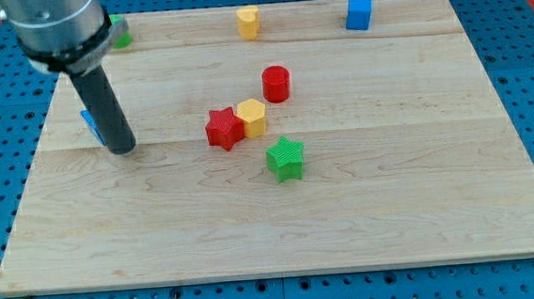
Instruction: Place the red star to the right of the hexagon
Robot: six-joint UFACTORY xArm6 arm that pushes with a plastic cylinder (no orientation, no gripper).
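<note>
I see my tip (124, 148) resting on the wooden surface (394, 207) toward the view's left, well apart from the cluster of blocks in the middle. My tool is a plain dark rod hanging from a grey cylindrical body, so it has no jaws to stand apart or together, and it holds nothing.

Just behind the rod, on its left edge, a blue block (89, 124) peeks out; most of it is hidden, so I cannot tell its shape. Whether the rod touches it I cannot tell either.

The red star (223, 129) lies near the centre of the surface, to the view's right of my tip with bare wood between them. It sits touching the left side of the yellow hexagon (252, 117). So the star is on the hexagon's left as I look at it.

A red cylinder (276, 83) stands just above and to the right of the hexagon, slightly apart from it. A green star (286, 159) lies below the hexagon, near but not touching.

Along the top edge I see a second yellow block (249, 23), a blue cube (359, 13) further right, and a green block (121, 33) partly hidden behind the grey body at the top left.
</note>
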